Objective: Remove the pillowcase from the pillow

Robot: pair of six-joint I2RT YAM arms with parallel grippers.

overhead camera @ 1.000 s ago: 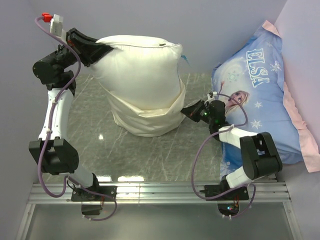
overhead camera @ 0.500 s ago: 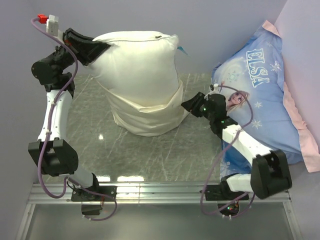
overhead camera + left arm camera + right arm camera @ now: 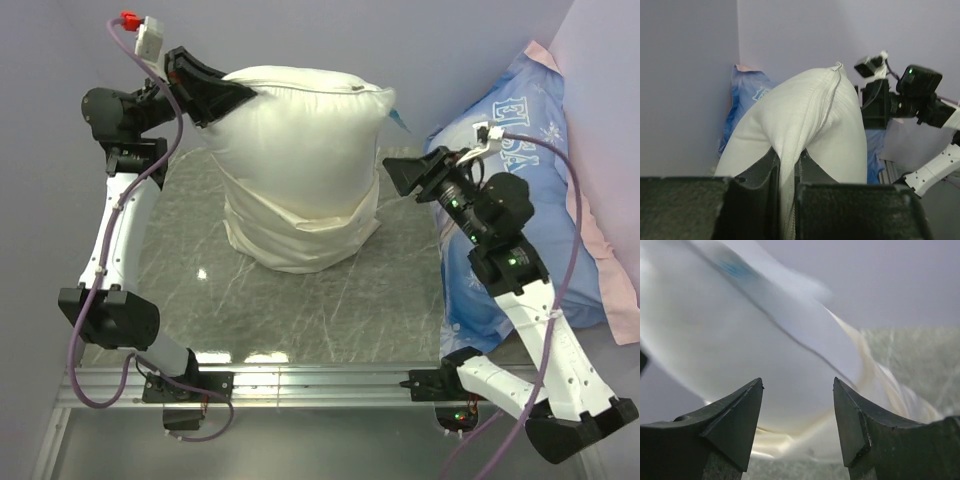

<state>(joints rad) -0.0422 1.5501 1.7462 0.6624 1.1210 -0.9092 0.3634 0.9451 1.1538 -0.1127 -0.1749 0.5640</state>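
The white pillow (image 3: 300, 130) stands on end on the marble table, with the cream pillowcase (image 3: 300, 238) bunched in wrinkles round its lower half. My left gripper (image 3: 245, 95) is shut on the pillow's top left corner. In the left wrist view the seamed fabric of the pillow (image 3: 810, 115) runs pinched between the fingers of the left gripper (image 3: 788, 152). My right gripper (image 3: 395, 178) hangs open just off the pillow's right side, holding nothing. In the right wrist view the right gripper (image 3: 797, 382) frames the blurred pillow (image 3: 740, 340) and pillowcase folds (image 3: 785, 440).
A blue ELSA-printed pillow (image 3: 540, 200) with a pink edge leans in the right corner behind the right arm. Lilac walls close off the back and both sides. The marble table (image 3: 330, 300) shows in front of the pillow, bounded by a metal rail (image 3: 320, 385) at the near edge.
My right gripper has opened, let go of the pillowcase's edge and risen beside the pillow's right side. My left gripper has shifted right, carrying the pillow's corner with it.
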